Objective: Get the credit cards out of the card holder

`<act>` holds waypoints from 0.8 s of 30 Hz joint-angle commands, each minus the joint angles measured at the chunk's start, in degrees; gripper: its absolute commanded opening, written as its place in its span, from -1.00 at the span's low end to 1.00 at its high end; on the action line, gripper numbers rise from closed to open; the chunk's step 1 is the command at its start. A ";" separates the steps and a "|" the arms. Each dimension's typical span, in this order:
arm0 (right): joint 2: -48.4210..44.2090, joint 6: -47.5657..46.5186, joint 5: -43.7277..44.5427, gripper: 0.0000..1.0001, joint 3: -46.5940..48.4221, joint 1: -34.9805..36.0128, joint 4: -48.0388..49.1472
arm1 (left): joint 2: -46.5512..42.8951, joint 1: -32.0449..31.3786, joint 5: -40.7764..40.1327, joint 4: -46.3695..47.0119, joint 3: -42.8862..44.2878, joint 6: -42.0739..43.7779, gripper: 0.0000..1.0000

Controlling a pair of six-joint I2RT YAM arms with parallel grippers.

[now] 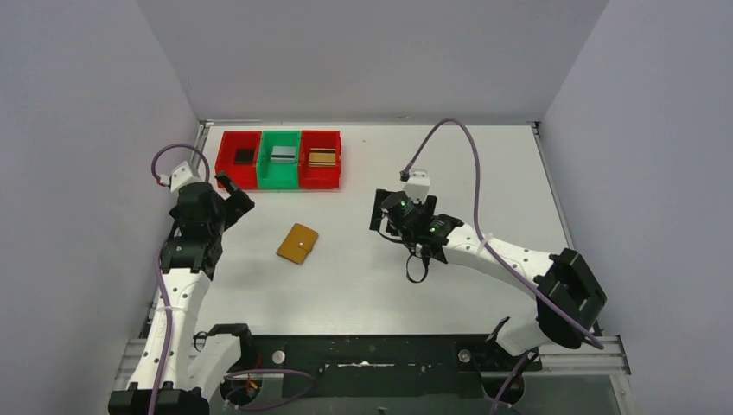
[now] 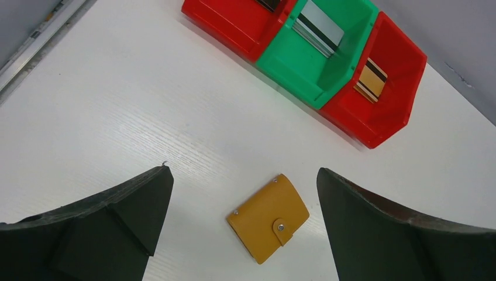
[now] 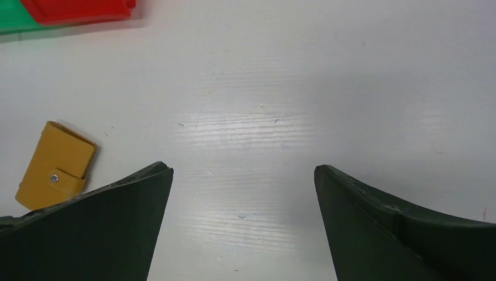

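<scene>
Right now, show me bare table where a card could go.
Bare: the far-right stretch beyond the right gripper, and the near strip between the card holder and the table's near edge. Crowded: far left, where the red and green bins and left gripper sit.

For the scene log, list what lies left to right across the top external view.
In order: left red bin holding black card, green bin holding silver-grey card, right red bin holding gold-brown card, right gripper.
</scene>
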 commanded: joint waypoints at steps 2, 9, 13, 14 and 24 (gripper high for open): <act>-7.33 -2.50 3.20 0.95 -4.88 0.48 9.65 | 2.90 -0.08 -6.32 -2.77 4.59 -1.14 0.95; -8.61 -0.93 -0.38 0.95 -7.63 -1.08 12.24 | 8.90 0.10 23.85 6.24 0.55 7.31 0.95; -6.39 0.91 -7.74 0.96 -6.73 -5.74 11.27 | 17.93 -0.10 31.69 9.74 -0.56 3.23 0.90; -4.94 0.81 -9.28 0.96 -5.96 -6.96 11.03 | 20.37 -0.31 33.31 9.55 0.09 3.58 0.87; 16.13 -5.87 -14.93 0.96 19.70 -11.03 2.33 | 31.62 -6.87 25.41 4.93 3.38 9.05 0.78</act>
